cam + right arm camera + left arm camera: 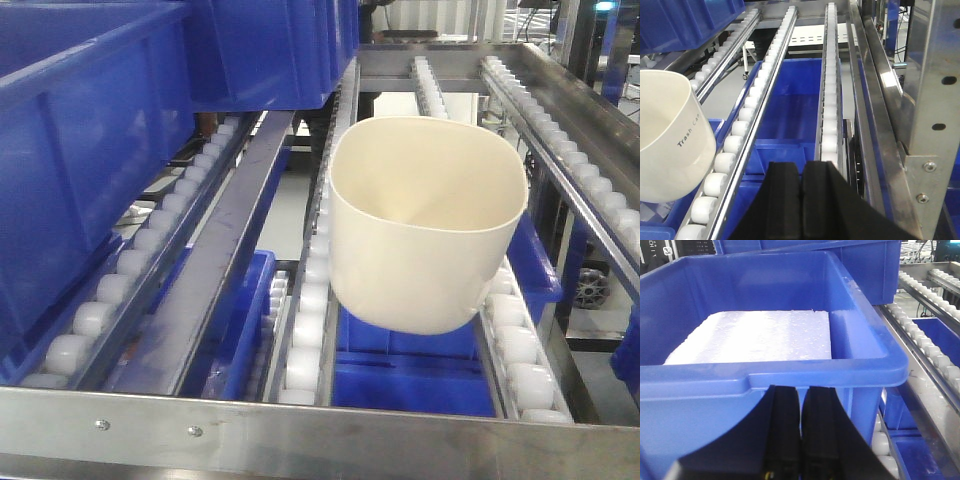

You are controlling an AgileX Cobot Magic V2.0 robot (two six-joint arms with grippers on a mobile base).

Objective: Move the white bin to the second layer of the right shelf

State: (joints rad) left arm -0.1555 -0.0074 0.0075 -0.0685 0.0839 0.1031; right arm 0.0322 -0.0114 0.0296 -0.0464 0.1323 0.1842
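The white bin (425,230) rests across two roller rails (305,330) of the right shelf second layer, behind the riveted steel front lip (300,430). It tilts with its open mouth toward the camera, and no gripper touches it. The right wrist view shows its wall (667,135), printed "Trash Can", at the left edge beside a roller rail (735,140). My right gripper (801,165) is shut and empty, apart from the bin and to its right. My left gripper (801,390) is shut and empty, just in front of a blue crate's rim (790,375).
Large blue crates (80,150) fill the left shelf lane; the near one holds a white foam slab (755,335). More blue crates (790,110) sit on the level below the rails. A steel upright post (935,100) and side rail bound the right side.
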